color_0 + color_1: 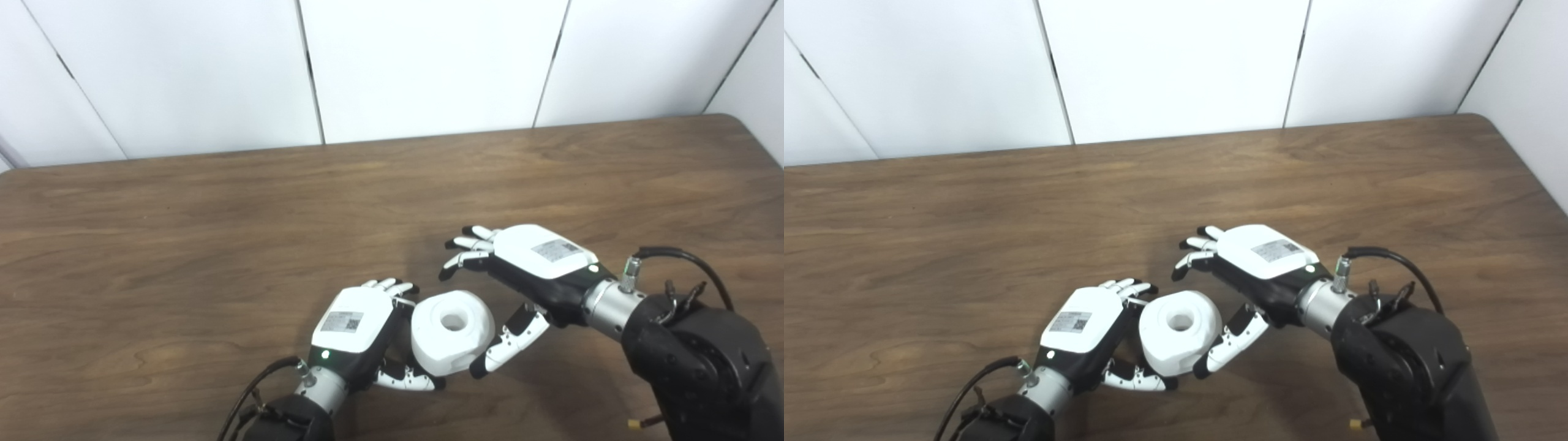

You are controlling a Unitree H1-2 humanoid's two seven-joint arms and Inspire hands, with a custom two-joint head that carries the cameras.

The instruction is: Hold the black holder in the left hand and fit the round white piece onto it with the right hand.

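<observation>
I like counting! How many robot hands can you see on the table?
2. The left robot hand is near the front, up against the round white piece. The right robot hand is just right of that piece, fingers spread open. None look hidden.

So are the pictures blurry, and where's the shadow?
Left eye view: a little soft, no glare, dim shadow on the table beyond the white piece. Right eye view: the same, with shadow under the right robot hand.

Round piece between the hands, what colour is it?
White all over, clearest in the left eye view: round piece.
</observation>
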